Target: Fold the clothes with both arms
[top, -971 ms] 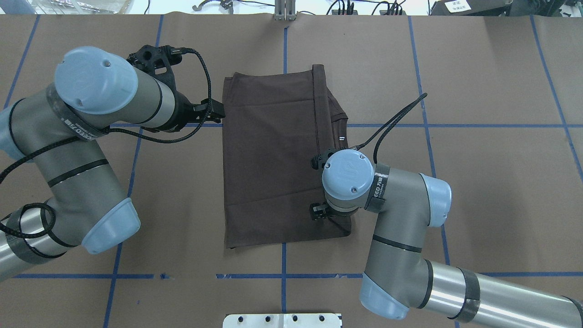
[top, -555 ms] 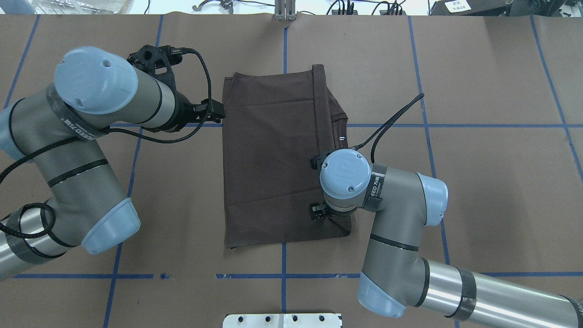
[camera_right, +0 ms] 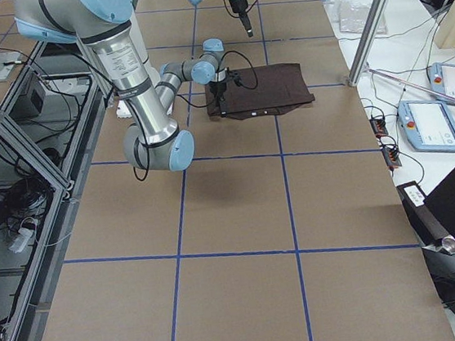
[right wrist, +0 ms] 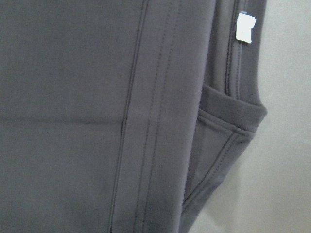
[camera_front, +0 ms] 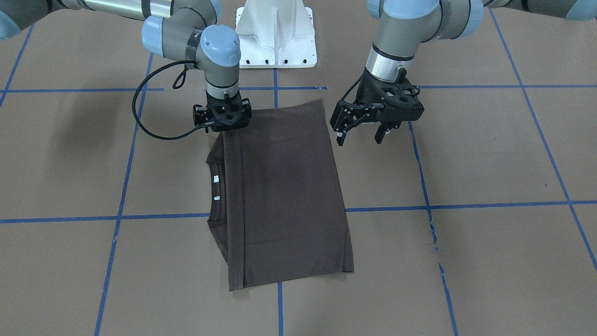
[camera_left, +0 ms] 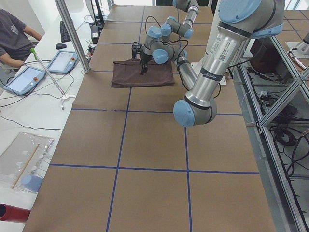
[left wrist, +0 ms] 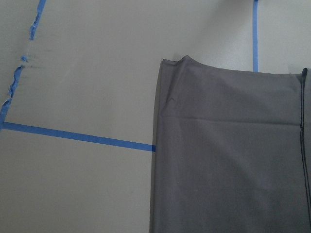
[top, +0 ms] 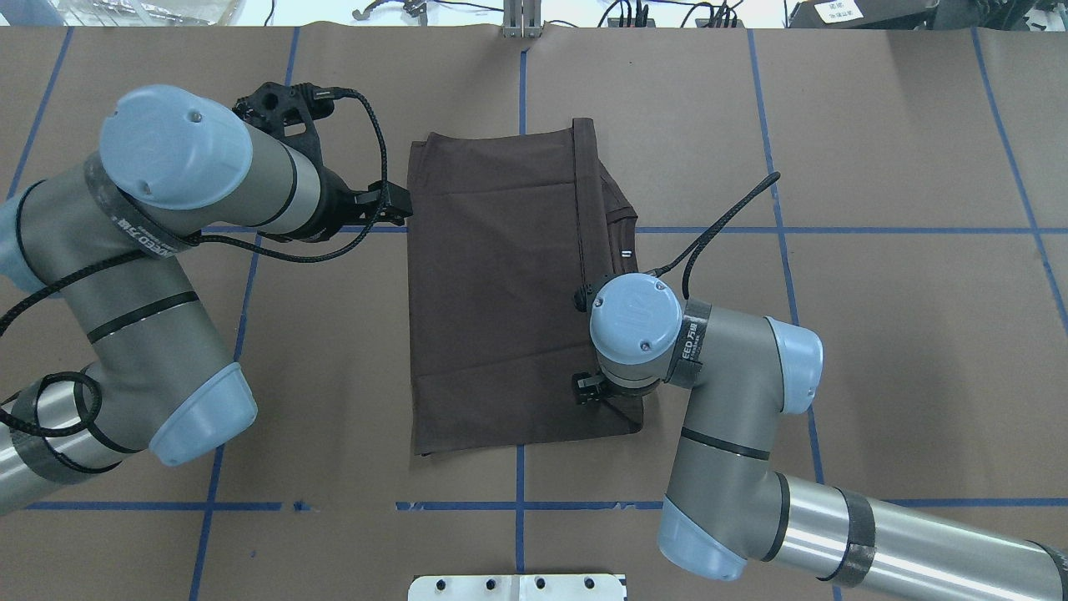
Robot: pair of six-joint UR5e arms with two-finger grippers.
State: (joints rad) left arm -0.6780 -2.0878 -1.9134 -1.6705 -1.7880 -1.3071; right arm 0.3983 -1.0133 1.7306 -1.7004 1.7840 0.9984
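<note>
The dark brown T-shirt (camera_front: 280, 196) lies flat on the table, folded into a long rectangle, with its collar and white labels (camera_front: 216, 179) poking out on one side. It also shows in the overhead view (top: 492, 292). My left gripper (camera_front: 359, 136) is open and empty and hovers just beside the shirt's long edge. My right gripper (camera_front: 224, 127) points straight down over the shirt's corner nearest the robot base. Its fingers are hidden, also under the wrist (top: 636, 321) in the overhead view. The right wrist view shows the folded edge, the collar (right wrist: 233, 116) and a label (right wrist: 245, 27) close up.
The white pedestal base (camera_front: 275, 32) stands behind the shirt. Blue tape lines (top: 834, 229) cross the brown table cover. An operator (camera_left: 14, 29) sits at a side bench with tablets (camera_left: 24, 79). A metal post (top: 521, 21) stands at the table's far edge.
My right wrist has shifted a little to the left and back over the shirt. The left arm and the shirt have not moved.
</note>
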